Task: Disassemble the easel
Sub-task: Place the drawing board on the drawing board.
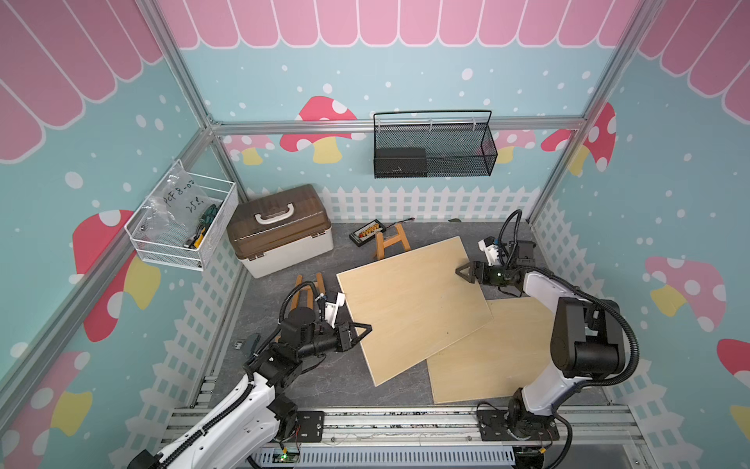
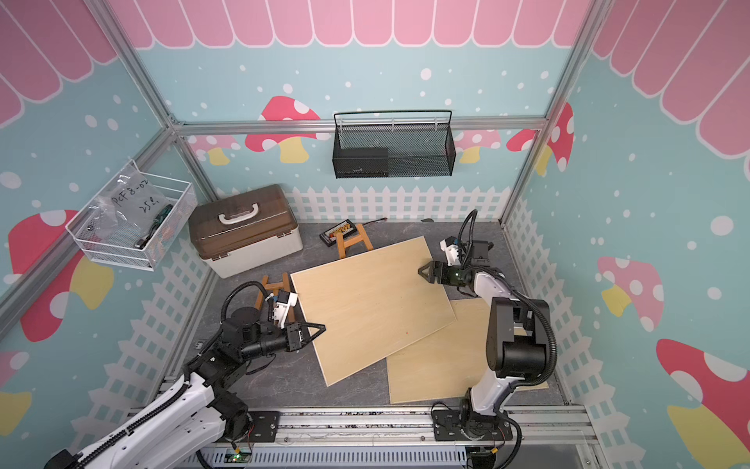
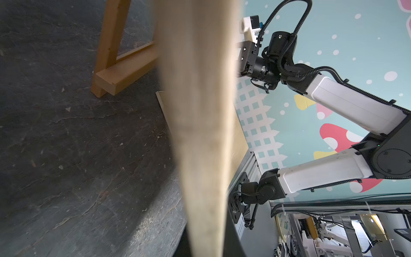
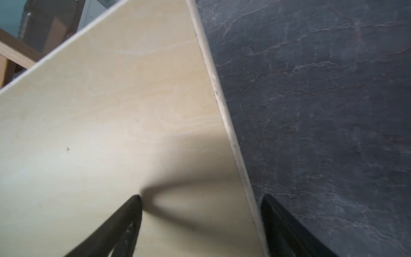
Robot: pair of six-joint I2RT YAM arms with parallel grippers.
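The left gripper (image 1: 366,327) pinches the upper board (image 1: 414,308) at one edge to steady it, while the right gripper (image 1: 462,273), spread, straddles the opposite edge, likely for a shared lift.

Close to the left wrist camera the board (image 3: 200,133) blurs, hiding the left hand (image 1: 367,327) seemingly clamped on it.

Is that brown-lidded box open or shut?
Shut. In both top views the toolbox has its brown lid seated flush on the white base.
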